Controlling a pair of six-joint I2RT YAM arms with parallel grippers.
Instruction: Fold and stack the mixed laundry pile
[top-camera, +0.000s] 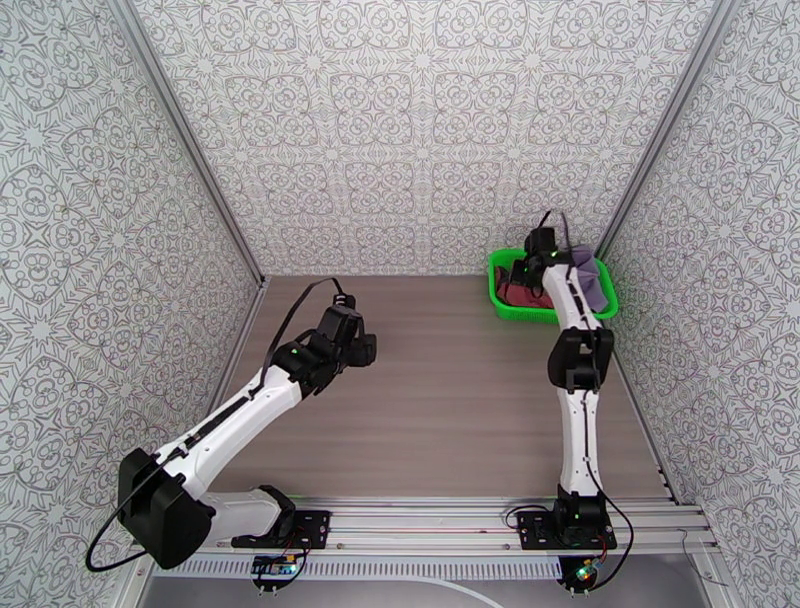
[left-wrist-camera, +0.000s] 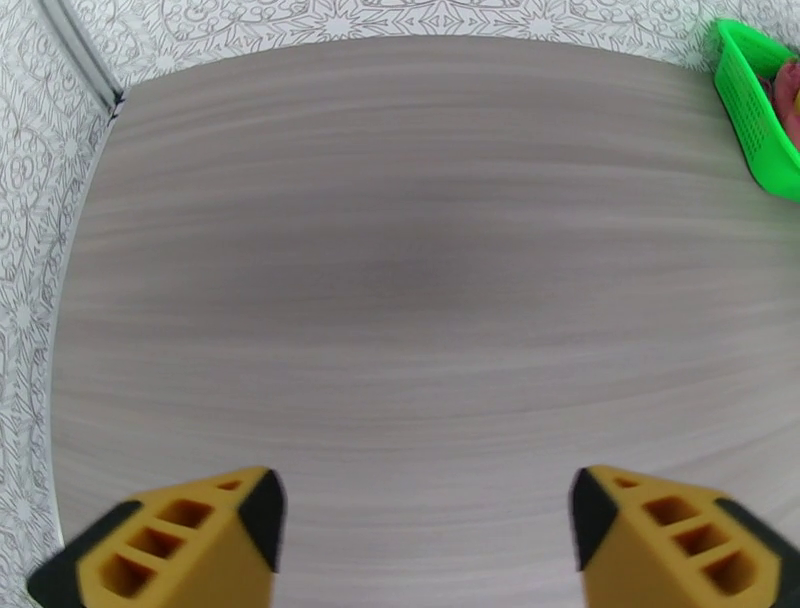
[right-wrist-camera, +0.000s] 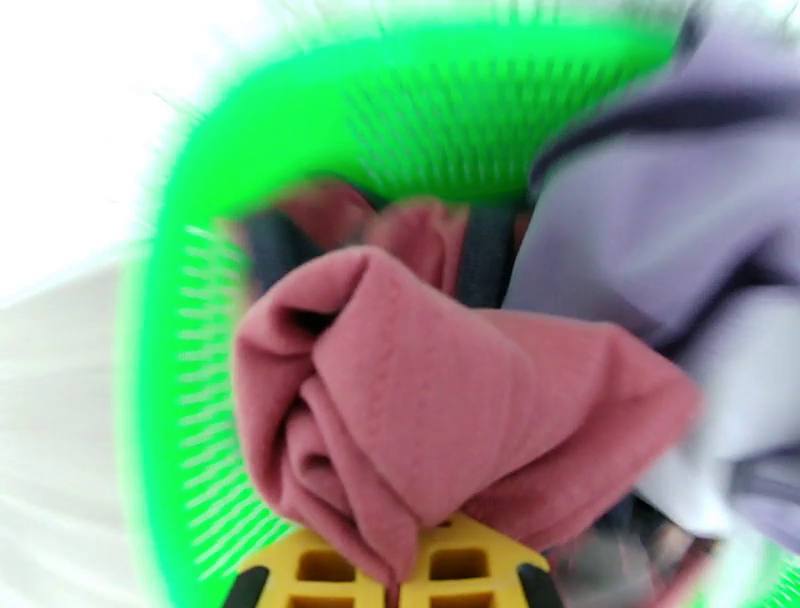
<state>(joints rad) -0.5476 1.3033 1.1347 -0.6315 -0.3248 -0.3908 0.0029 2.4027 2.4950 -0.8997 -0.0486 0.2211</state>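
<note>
**1. right gripper** (right-wrist-camera: 405, 570): yellow fingers w/ black tips, clenched tight, a fold of cloth pinched btwn them. Pos.: reached down inside the basket, arm stretched to table's far right corner.

**2. dark red cloth tank top** (right-wrist-camera: 430, 420): soft, bunched into a thick wad directly ahead of right gripper's fingertips, w/ its near fold caught in the grip. Dark trim strips show just beyond the wad. Sits within basket walls. Whether the wad is lifted off the basket floor: can't tell, wrist view too blurred.

**3. plain lavender-purple cloth garment** (right-wrist-camera: 640, 220): crumpled, ahead & to the right of right gripper. Touches the tank top's right side, not in the grip. In top view it's heaped at basket's right end.

**4. bright green plastic mesh basket** (right-wrist-camera: 400, 90): slotted walls ring right gripper on its left & far sides. Holds both garments. Well apart from left gripper, off to its far right.

**5. left gripper** (left-wrist-camera: 425, 530): yellow fingers, black inner pads. Released, jaws spread wide apart. Hovers above table, angled down at the surface.

**6. grey wood-grain table top** (left-wrist-camera: 400, 250): spreads ahead of & below left gripper. Basket stands on its far right corner.

**7. patterned wall panels** (top-camera: 400, 130): grey ornamental print, beyond both grippers & along both sides.
</note>
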